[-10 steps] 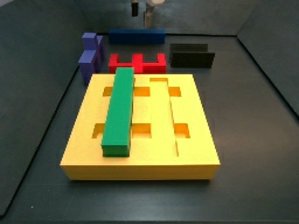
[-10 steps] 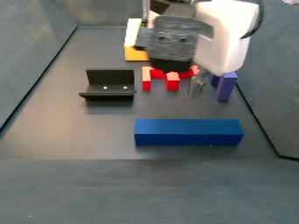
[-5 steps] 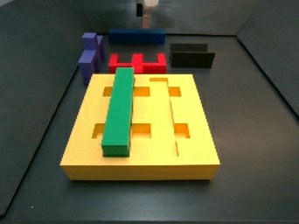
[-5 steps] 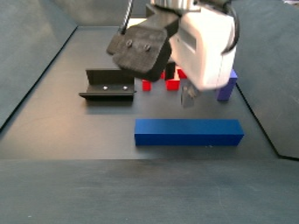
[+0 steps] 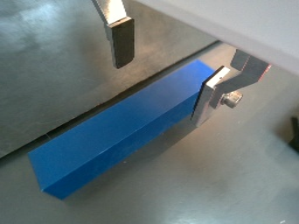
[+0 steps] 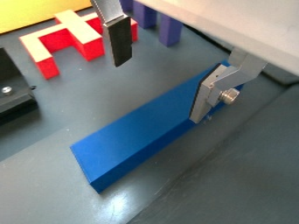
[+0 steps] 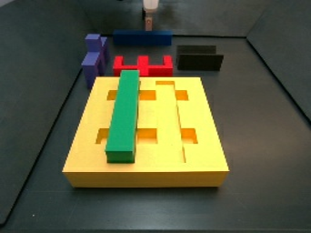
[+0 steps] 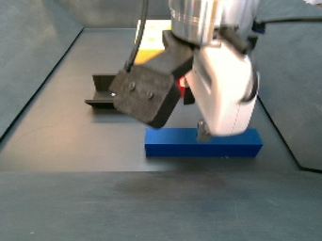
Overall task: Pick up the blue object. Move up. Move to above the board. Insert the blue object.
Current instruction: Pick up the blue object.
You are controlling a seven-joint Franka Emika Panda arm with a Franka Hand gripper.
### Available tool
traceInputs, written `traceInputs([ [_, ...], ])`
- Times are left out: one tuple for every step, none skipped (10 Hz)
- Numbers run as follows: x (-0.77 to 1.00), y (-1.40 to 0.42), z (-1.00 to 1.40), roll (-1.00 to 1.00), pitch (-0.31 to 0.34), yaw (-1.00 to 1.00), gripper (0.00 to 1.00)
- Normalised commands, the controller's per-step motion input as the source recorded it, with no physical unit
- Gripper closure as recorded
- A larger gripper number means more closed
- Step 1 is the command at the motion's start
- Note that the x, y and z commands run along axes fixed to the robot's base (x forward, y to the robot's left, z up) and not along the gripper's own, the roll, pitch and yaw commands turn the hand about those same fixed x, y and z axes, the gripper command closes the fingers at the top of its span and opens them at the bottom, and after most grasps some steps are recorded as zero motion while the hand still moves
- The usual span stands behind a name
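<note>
The blue object (image 5: 122, 131) is a long navy bar lying flat on the dark floor; it also shows in a wrist view (image 6: 152, 131) and in both side views (image 8: 201, 143) (image 7: 142, 38). My gripper (image 5: 166, 68) is open and low over the middle of the bar. One finger (image 5: 121, 39) hangs over bare floor beside the bar, and the other finger (image 5: 214, 92) stands at the bar's opposite edge. Nothing is held. The board (image 7: 145, 136) is a yellow slab with a long green bar (image 7: 124, 114) in one groove. The arm hides most of the board in a side view (image 8: 149, 40).
A red notched block (image 6: 73, 39) and a purple stepped block (image 6: 158, 22) stand between the blue bar and the board. The dark fixture (image 7: 201, 58) (image 8: 107, 89) stands near them, and it shows partly behind the arm. Dark walls bound the floor.
The gripper has come down from above the floor to above the blue bar's middle. The wrist now fills much of a side view. No piece has moved.
</note>
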Motion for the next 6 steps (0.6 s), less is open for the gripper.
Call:
traceInputs([
  [-0.01, 0.04, -0.32, -0.11, -0.086, -0.42, 0.00],
  [0.00, -0.03, -0.28, 0.00, -0.017, -0.27, 0.00],
  [0.00, -0.04, -0.25, 0.05, -0.019, -0.26, 0.00],
  [-0.07, 0.00, -0.30, 0.02, -0.050, -0.24, 0.00],
  [-0.12, 0.00, -0.31, 0.00, -0.084, -0.20, 0.00],
  [-0.09, 0.00, -0.19, 0.00, -0.049, -0.16, 0.00],
])
